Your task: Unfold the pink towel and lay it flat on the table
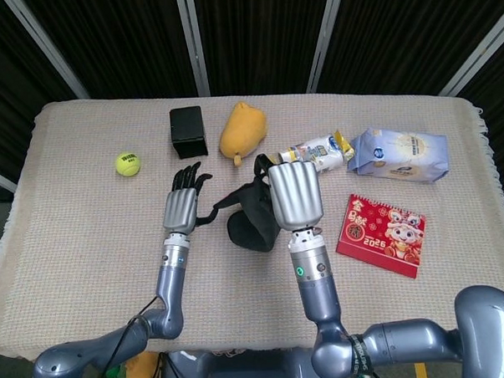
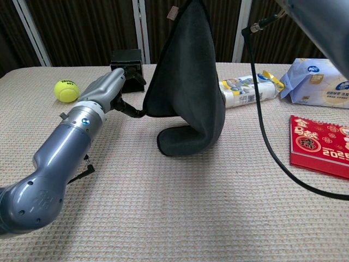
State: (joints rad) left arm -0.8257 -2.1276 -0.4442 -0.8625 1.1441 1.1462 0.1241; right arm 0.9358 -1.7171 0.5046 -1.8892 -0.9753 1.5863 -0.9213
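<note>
Silver-grey arms — black-fingered robot hand (image 1: 184,204).
</note>
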